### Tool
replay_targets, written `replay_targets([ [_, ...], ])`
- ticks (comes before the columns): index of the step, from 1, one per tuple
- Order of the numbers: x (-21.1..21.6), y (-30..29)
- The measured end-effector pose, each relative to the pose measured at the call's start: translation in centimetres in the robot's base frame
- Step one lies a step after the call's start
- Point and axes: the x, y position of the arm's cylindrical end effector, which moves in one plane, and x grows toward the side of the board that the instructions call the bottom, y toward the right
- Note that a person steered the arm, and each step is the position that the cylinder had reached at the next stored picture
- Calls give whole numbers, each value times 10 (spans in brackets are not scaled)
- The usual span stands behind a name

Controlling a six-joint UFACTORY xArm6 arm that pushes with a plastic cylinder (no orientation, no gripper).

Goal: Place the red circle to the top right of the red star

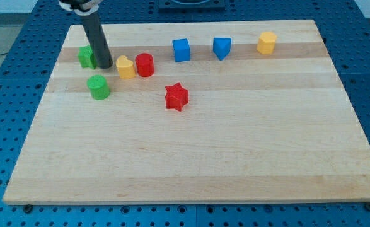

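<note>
The red circle (145, 65) stands near the view's top left of the wooden board (191, 164). The red star (176, 97) lies below and to the right of it. A yellow block (126, 67) touches the red circle's left side. My tip (105, 65) is down on the board just left of the yellow block, with a small gap between them. A green star-like block (86, 57) is right beside the rod on its left. A green circle (99, 87) sits below my tip.
A blue cube (181, 50), a blue triangular block (222, 47) and a yellow hexagonal block (266, 43) stand in a row along the view's top. A blue perforated table surrounds the board.
</note>
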Motion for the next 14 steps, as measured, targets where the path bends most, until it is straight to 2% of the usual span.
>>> replay_targets([
  [4,16,1],
  [5,17,64],
  [8,18,89],
  [9,37,105],
  [10,16,131],
  [12,-14,79],
  [14,-41,104],
])
